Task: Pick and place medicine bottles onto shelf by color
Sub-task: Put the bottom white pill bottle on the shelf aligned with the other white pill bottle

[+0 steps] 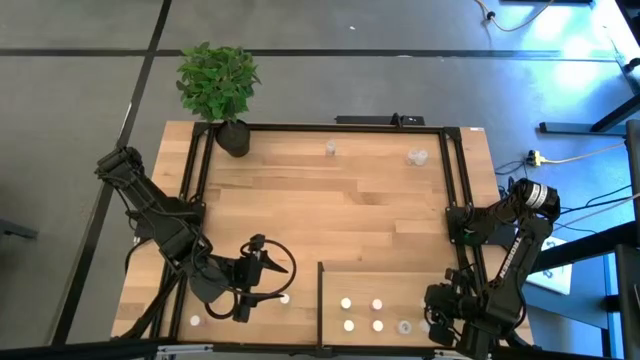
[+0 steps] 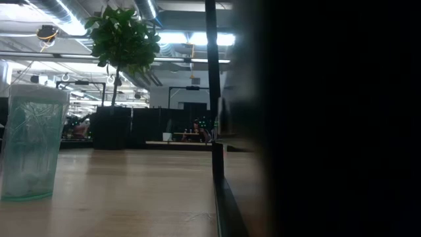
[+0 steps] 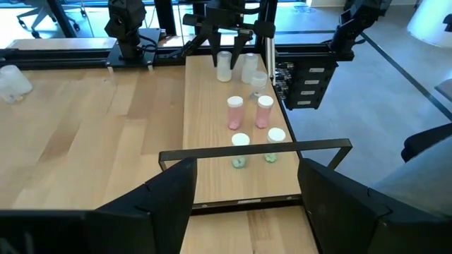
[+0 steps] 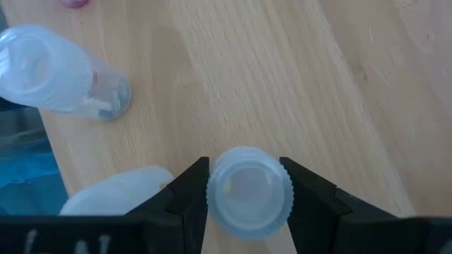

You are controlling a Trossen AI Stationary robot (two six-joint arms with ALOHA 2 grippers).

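Observation:
The shelf (image 1: 390,285) is a pale panel with a black edge at the table's near side. Two pink bottles (image 3: 235,113), two green white-capped bottles (image 3: 240,149) and clear bottles (image 3: 248,67) stand on it. My right gripper (image 4: 248,201) is over the shelf's near right corner, shut on a clear medicine bottle (image 3: 224,65). My left gripper (image 1: 280,268) hovers open left of the shelf, fingers (image 3: 169,204) pointing at it with nothing between them. Loose bottles stand on the table at the far side (image 1: 330,148) and the near left (image 1: 283,298). My right gripper pinches the clear bottle's ribbed cap (image 4: 248,176) between its two fingers, one on each side. The fingers come steeply from above, pointing down. The bottle is upright below them; whether its foot (image 3: 224,77) rests on the shelf or hangs just above, I cannot tell.
A potted plant (image 1: 220,85) stands at the table's far left corner. A black frame (image 1: 330,127) runs around the tabletop. In the low view a green bottle (image 2: 29,141) stands close by at the left, and a dark shape fills the right half.

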